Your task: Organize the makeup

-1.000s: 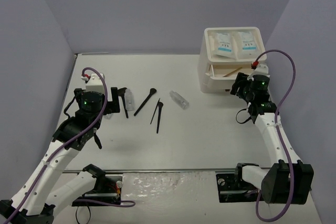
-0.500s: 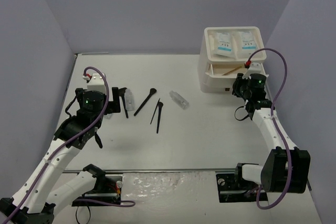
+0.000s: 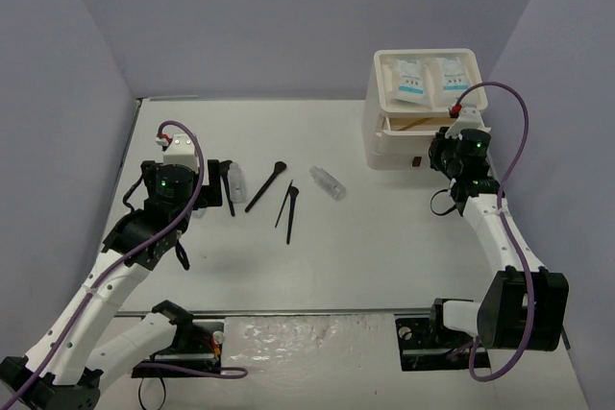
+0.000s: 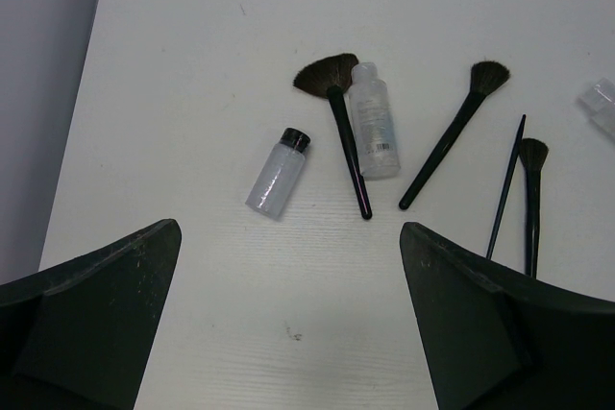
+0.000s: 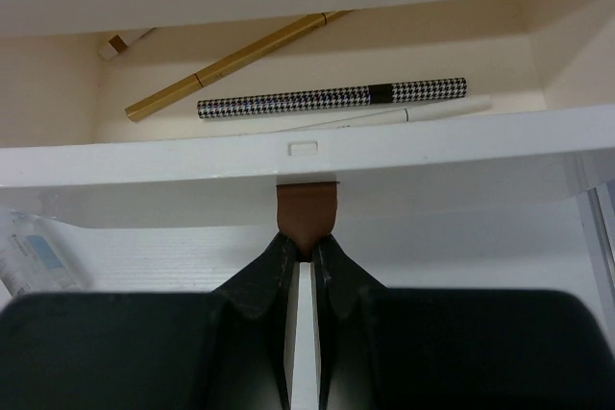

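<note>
Makeup brushes (image 4: 347,156) and vials (image 4: 277,172) ahead of spread left jaws, right jaws pinching brown handle (image 5: 307,213)

White table (image 4: 173,36). Black-capped clear vial (image 4: 279,172) near centre. At its 3 o'clock: fan brush (image 4: 346,146), clear bottle (image 4: 373,127) against it, round brush (image 4: 450,136), thin black stick (image 4: 506,187), small brush (image 4: 531,189). Left gripper (image 4: 288,232) fingers (image 4: 96,333) spread wide at 7 and 5 o'clock.

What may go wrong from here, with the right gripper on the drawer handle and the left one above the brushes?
1. The right gripper pinches only the small brown handle; it might slip off, or the whole box might slide.
2. The fan brush lies against a clear bottle, so the open left gripper might catch both.
</note>
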{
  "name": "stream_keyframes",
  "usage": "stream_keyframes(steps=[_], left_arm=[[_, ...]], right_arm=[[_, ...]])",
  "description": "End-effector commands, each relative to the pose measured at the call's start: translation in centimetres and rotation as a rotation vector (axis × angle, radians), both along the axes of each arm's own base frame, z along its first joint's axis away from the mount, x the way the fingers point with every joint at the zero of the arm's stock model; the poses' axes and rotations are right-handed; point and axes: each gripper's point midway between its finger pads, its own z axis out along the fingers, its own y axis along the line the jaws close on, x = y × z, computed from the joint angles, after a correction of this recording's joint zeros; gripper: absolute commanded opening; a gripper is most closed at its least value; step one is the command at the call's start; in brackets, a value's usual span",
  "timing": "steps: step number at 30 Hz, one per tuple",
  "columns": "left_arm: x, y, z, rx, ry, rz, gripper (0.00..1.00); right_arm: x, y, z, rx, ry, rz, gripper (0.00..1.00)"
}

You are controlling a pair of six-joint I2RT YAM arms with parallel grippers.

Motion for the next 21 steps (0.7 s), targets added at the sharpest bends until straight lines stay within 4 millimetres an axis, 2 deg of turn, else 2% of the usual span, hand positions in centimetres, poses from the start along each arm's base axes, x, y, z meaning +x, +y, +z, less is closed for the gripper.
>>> stream_keyframes(steps=[1, 21], left_arm=[[0.6, 0.0, 1.1, 0.001, -0.037, 0.003, 0.97], [0.8, -0.1, 0.8, 0.005, -0.026, 0.000, 0.97]], right_arm=[[3.3, 0.2, 6.4, 0.001, -0.201, 0.031, 0.00], [6.9, 0.7, 6.9, 0.019, -0.276, 0.068, 0.00]])
